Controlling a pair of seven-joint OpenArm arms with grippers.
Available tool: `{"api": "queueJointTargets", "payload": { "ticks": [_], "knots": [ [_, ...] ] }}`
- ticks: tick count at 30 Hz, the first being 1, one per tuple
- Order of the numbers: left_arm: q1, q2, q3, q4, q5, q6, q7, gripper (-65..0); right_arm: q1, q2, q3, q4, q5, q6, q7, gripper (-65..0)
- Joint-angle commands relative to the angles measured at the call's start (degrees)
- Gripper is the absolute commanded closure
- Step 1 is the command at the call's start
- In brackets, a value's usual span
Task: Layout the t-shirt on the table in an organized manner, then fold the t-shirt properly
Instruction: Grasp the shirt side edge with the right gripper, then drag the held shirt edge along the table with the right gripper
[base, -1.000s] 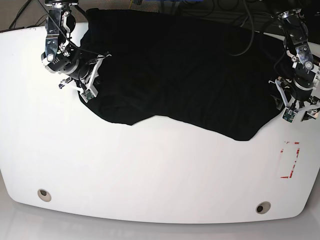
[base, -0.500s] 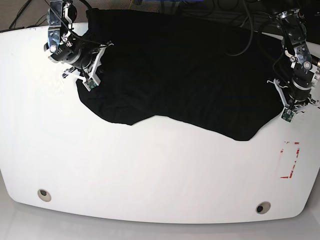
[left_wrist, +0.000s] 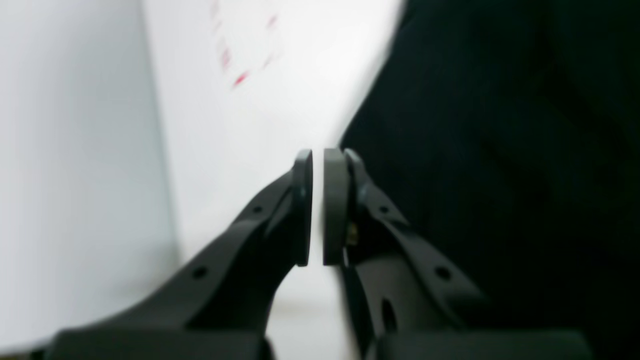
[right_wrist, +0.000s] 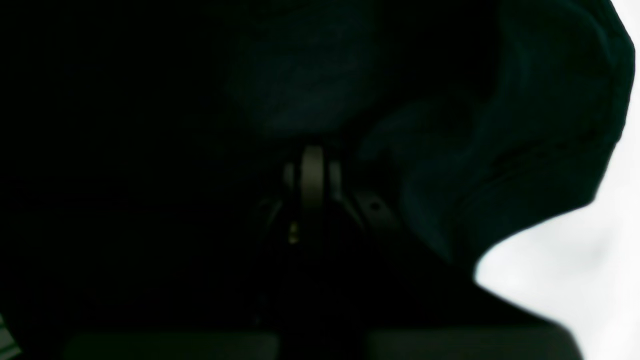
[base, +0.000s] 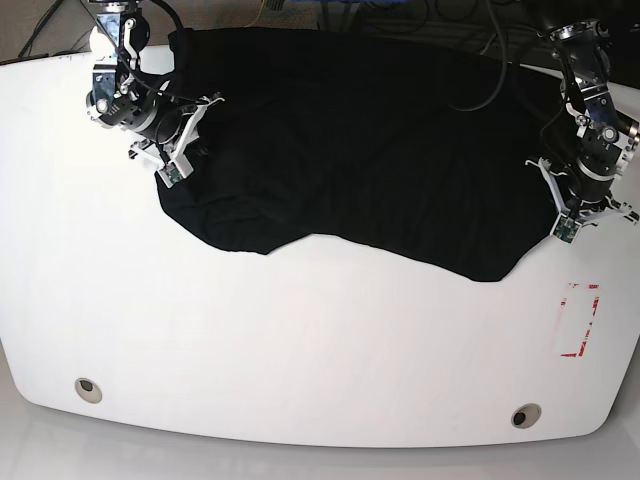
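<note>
Standing at the near edge, I noted bare glossy table (base: 300, 350) first, with two round metal inserts (base: 88, 389) and a red outline mark (base: 582, 320) toward one side. Beyond that lay the t-shirt (base: 370, 150), spread as a broad black mass across the far half, its near hem wavy and uneven, its far edge reaching the back of the table. The left gripper (base: 585, 222) sat at the shirt's side edge beside the red mark; in the left wrist view its pads (left_wrist: 333, 205) were almost together with only a thin sliver between them, the dark cloth lay alongside one pad, and no cloth showed in the sliver. The right gripper (base: 172, 165) was at the opposite side of the shirt, jaws closed; its wrist view was nearly all dark fabric, so whether it pinched a fold I could not tell. Judgement: cloth looked light, limp, prone to bunching and dragging; best taken at hem corners or shoulder seams, pinching a single layer.
</note>
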Motion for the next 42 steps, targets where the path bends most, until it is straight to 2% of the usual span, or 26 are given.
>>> {"api": "queueJointTargets", "payload": {
  "ticks": [1,9,16,23,33,42],
  "knots": [
    [-0.78,1.35,-0.61,-0.87,-0.12,0.53,-5.9,-2.2,1.26,1.81,0.29,-0.96,-2.67,-0.99,-2.32,0.0],
    [-0.52,4.61,-1.84,-6.76,-0.29,0.53,-18.56,-2.2,3.99,4.62,2.75,-2.72,-2.75,-1.07,-2.32,0.0],
    [-0.52,6.63,-4.04,-9.92,-0.38,0.53,-24.8,-2.2,7.68,6.91,2.75,-8.17,-2.67,-0.99,-1.97,0.0],
    [0.45,6.72,-4.13,-10.01,-0.38,0.53,-25.5,-2.2,8.91,9.63,2.57,-10.45,-2.67,-0.99,0.32,0.0],
    [0.89,6.72,-4.13,-9.83,-0.38,0.53,-25.5,-2.2,9.35,10.07,2.66,-6.23,-2.4,-1.07,0.05,0.0],
    [0.89,6.54,-4.13,-8.16,-0.2,0.53,-25.15,-2.2,12.87,9.54,2.84,8.1,-2.58,-1.43,-10.15,-1.1]
  ]
}}
